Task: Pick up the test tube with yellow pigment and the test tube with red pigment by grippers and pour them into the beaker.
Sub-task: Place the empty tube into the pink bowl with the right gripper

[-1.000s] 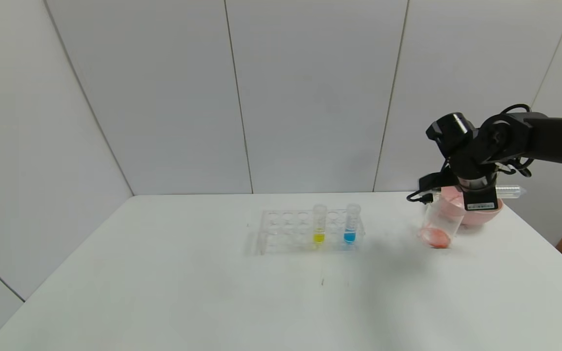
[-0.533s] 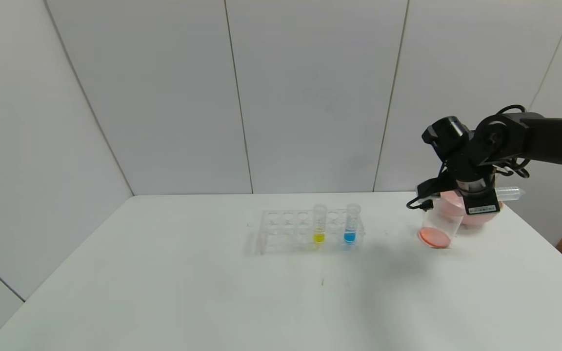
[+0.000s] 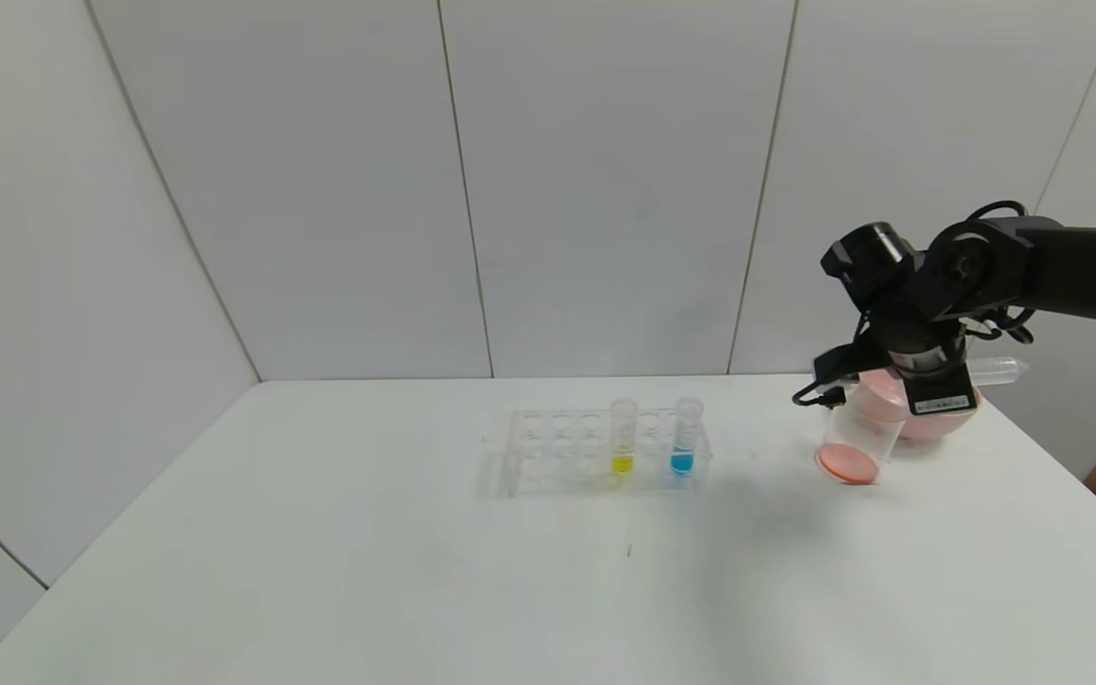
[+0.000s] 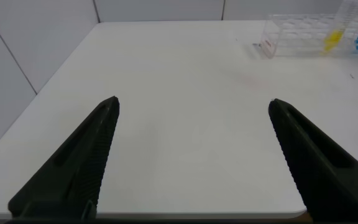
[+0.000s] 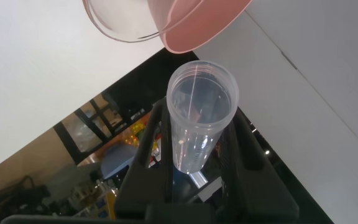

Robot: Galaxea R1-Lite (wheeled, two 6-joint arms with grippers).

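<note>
White table [image 3: 415, 571] carries everything I am working with. At its far right my right arm reaches in and holds its tool [image 5: 194, 163] above the pink bowl [image 3: 938, 423] and the beaker [image 3: 854, 447]. Held crosswise between that tool's two fingers is a clear tube, the test tube with red pigment [image 5: 199, 115], lying roughly level with its rounded end sticking out to the right; it looks empty inside. Just in front of the pink bowl stands the beaker, with an orange-red layer at its bottom. Near the middle of the table sits the clear rack [image 3: 596, 452], well apart from the beaker. Upright in it are the test tube with yellow pigment [image 3: 622, 440] and, just beside it to the right, a blue-liquid tube [image 3: 685, 438]. My left tool [image 4: 194, 155] is held level at the table's front edge, fingers spread wide, gripping nothing.
</note>
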